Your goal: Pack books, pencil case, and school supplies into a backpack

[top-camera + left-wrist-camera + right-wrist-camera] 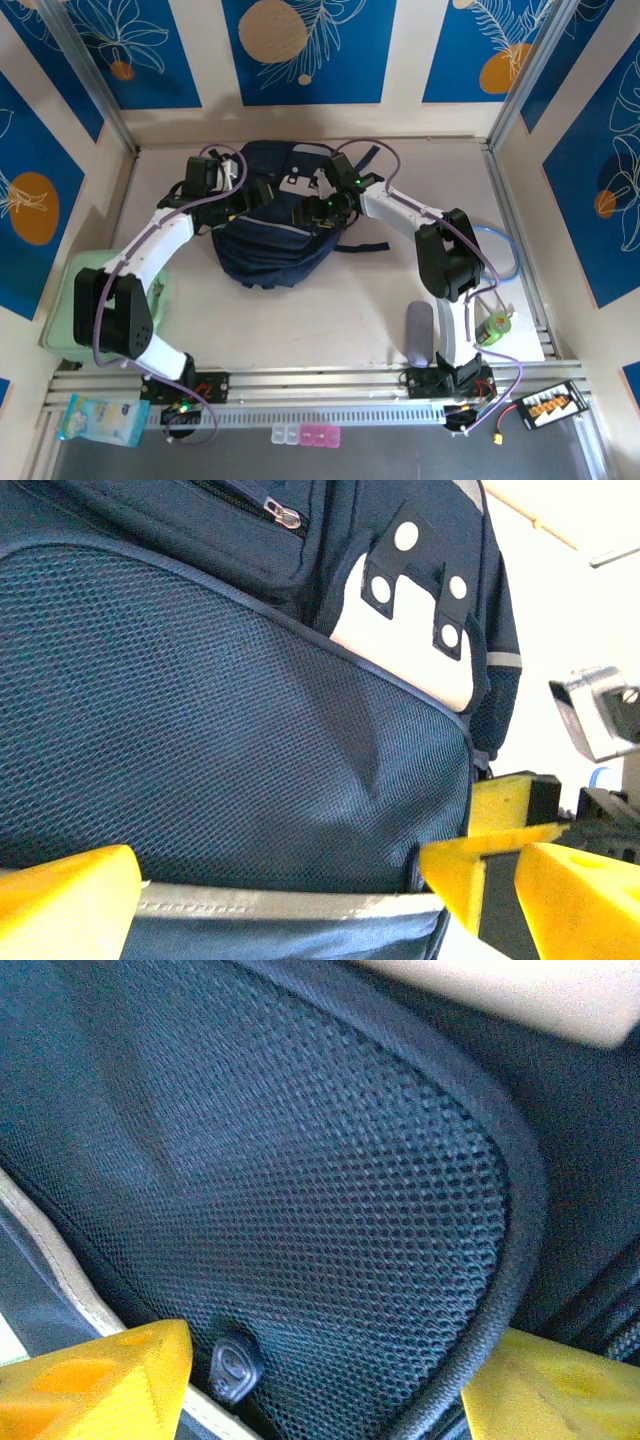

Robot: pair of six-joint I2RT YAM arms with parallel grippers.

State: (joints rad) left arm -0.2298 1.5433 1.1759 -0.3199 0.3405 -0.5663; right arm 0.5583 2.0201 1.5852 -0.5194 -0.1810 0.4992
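While the backpack [270,240] lies mid-tabletop [300,320], I read both arms reaching onto it. Status of the left tool [278,865]: released, fingers spread wide across the mesh panel [220,730] at the grey stripe [290,905]. Status of the right tool [325,1360]: fingers stand wide either side of a mesh pocket [330,1190]; I cannot tell whether they clamp it. The pencil case [418,335] lies on the tabletop beside the right arm's base, apart from the backpack.

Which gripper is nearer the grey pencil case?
Right. The right gripper is at the backpack's right side, beyond the pencil case; the left gripper is further off, at its left side.
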